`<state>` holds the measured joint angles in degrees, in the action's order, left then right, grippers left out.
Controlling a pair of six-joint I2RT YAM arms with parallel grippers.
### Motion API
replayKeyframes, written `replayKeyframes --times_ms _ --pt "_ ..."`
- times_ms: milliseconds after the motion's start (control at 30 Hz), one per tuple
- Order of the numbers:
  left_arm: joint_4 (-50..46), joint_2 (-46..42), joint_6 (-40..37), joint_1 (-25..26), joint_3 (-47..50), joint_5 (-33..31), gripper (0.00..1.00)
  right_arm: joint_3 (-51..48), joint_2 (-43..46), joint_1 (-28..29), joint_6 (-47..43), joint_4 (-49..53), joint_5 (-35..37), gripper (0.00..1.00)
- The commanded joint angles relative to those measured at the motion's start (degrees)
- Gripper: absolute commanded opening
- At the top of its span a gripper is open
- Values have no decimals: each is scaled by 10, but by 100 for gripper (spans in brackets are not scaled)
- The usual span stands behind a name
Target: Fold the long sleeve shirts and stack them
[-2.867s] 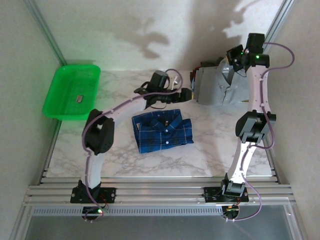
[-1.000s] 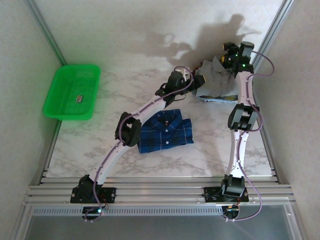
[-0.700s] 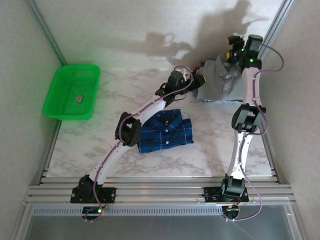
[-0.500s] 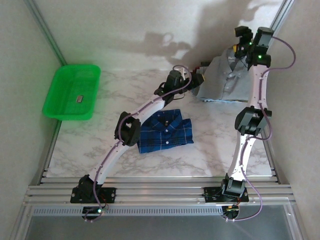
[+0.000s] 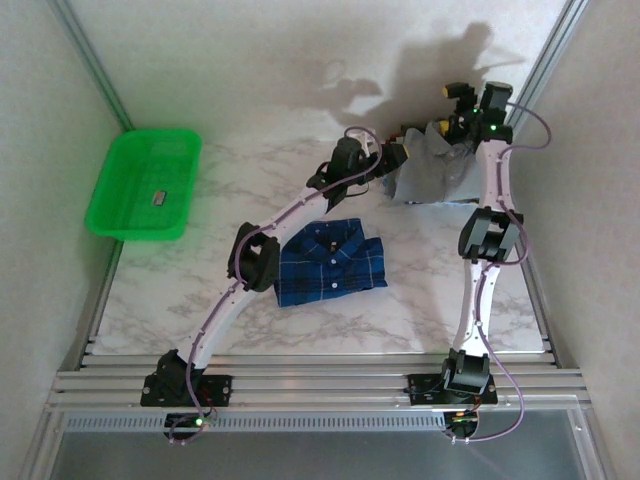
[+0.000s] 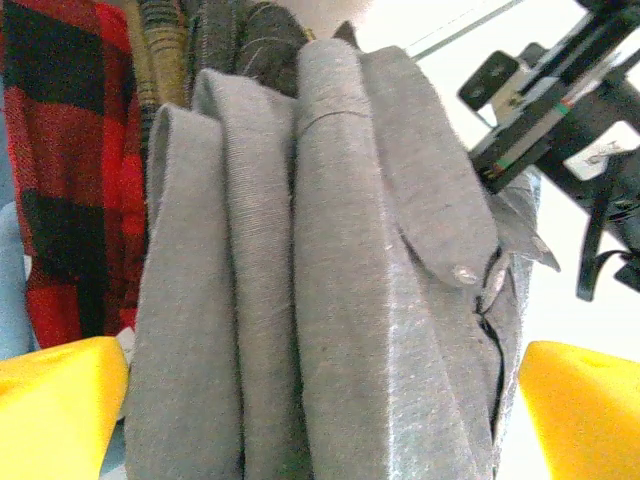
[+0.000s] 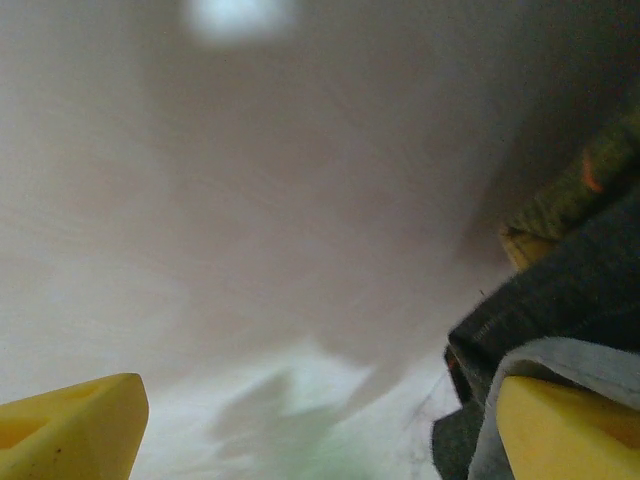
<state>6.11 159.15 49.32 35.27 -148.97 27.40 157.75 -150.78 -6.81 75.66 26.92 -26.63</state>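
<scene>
Marble tabletop (image 5: 200, 285) spreads open between plaid shirt (image 5: 335, 262) and green basket (image 5: 145, 185).

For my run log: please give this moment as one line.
left gripper: open, around grey shirt | right gripper: open, beside grey shirt | blue plaid shirt: folded, lying apart

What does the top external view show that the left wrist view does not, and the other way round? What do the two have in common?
The top external view gives the wide layout: the green basket at the far left and the folded blue plaid shirt near the middle. The left wrist view gives close detail: a red and black checked cloth beside the grey shirt, and the left gripper open, its yellow fingers on either side of the folded grey edge. Both share the grey shirt, at the far right of the top external view.
</scene>
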Motion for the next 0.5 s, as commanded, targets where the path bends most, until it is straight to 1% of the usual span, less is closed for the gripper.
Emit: replayKeyframes --times_ms 0,133,233,367,433,467 --pt "-8 -30 -10 1 -19 2 99 -6 22 16 -24 54 20 91" --pt "-10 -27 -9 2 -19 -19 100 -76 78 26 -58 85 74 92" --pt "-14 -26 -14 2 -19 -19 99 -115 118 27 -75 92 113 93" --pt "-13 -25 -16 3 -19 -18 100 -90 130 25 -80 139 141 93" --pt "-7 -22 -10 3 -19 -16 100 -74 129 26 -73 147 142 99" --pt "-5 -22 -8 3 -19 -16 99 -67 128 25 -66 153 142 99"
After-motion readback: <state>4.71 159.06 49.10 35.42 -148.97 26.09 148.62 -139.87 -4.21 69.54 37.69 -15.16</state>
